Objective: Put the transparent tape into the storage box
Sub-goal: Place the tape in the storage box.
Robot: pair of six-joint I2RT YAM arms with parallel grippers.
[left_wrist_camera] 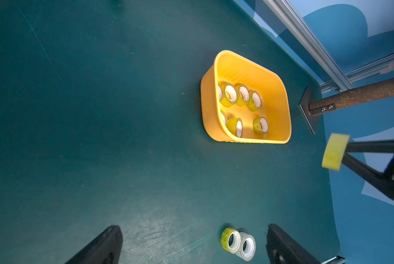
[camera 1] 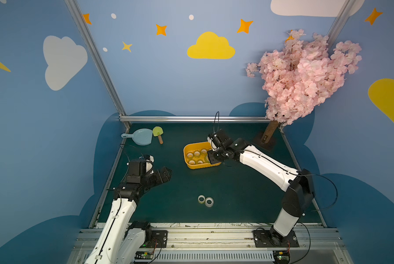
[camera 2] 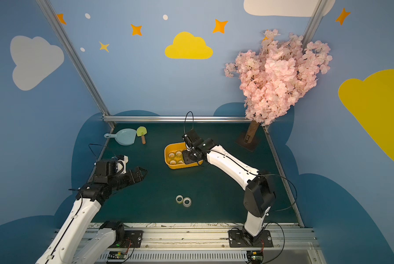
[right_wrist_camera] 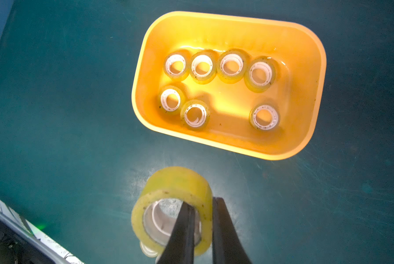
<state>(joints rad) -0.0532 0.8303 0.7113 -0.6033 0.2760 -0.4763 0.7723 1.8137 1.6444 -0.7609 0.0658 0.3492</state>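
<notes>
The orange-yellow storage box (right_wrist_camera: 214, 17) stands mid-table, seen in both top views (camera 1: 187, 148) (camera 2: 167, 150), with several tape rolls (right_wrist_camera: 201, 66) lying flat inside. My right gripper (right_wrist_camera: 201, 202) is shut on a yellowish transparent tape roll (right_wrist_camera: 175, 182), one finger through its core and one outside its wall. In the right wrist view the roll hangs over the mat just short of the box's near wall. The left wrist view shows this roll (left_wrist_camera: 335, 152) from the side. Two more rolls (camera 1: 205, 200) (left_wrist_camera: 237, 243) lie side by side near the front. My left gripper (left_wrist_camera: 191, 246) (camera 1: 166, 173) hovers open and empty.
A pale blue dustpan (camera 1: 141, 136) and a green brush (camera 1: 157, 133) lie at the back left. A pink blossom tree (camera 1: 301, 75) rises from a dark base plate (camera 1: 265, 139) at the back right. Aluminium rails (camera 1: 191, 118) edge the green mat.
</notes>
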